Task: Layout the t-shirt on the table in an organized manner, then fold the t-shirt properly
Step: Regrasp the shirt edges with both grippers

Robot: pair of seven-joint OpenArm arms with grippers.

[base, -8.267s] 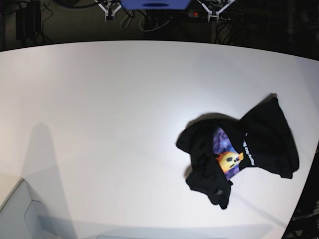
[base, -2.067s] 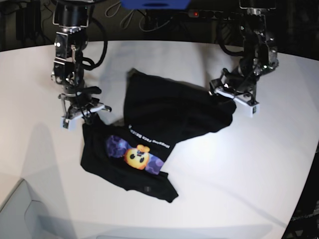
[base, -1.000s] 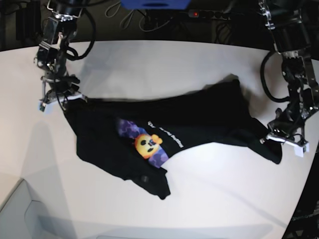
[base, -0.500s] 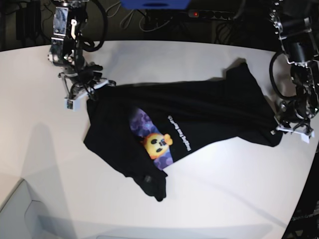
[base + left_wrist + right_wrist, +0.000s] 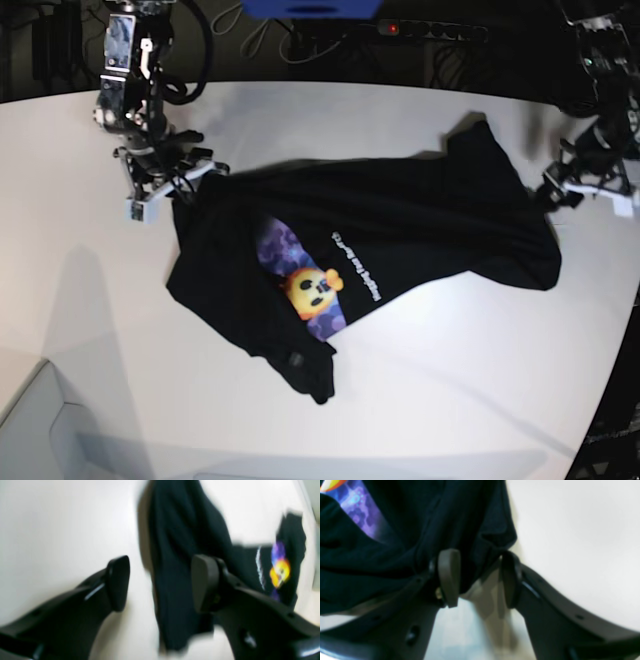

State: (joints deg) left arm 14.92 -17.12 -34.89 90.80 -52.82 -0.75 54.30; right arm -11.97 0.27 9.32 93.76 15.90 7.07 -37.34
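Garment: the t-shirt [image 5: 400, 235] lay spread lengthwise across the bench [image 5: 330, 130], stretched left to right in the base view, rumpled and not flat.
Print: the purple, orange and yellow graphic [image 5: 310, 285] with white lettering faced up, left of the shirt's middle, partly covered by a fold of black cloth.
Lower fold: a bunched flap of cloth [image 5: 305, 365] trailed toward the near edge below the print.
Right end effector: the right end effector [image 5: 476, 580] stood at the shirt's left end in the base view; its pads were parted to a moderate gap, with the shirt's edge hanging between them but not pinched. One pad [image 5: 448, 576] lay against cloth; the other was clear of it.
Left end effector: the left end effector [image 5: 160, 582] stood at the shirt's right end in the base view, pads wide apart, a dark fold of the shirt lying on the bench between them, not gripped as far as the blurred wrist view showed.
Bench: white surface showed bare on all sides of the shirt.
Image quality: the left wrist view was motion-blurred.
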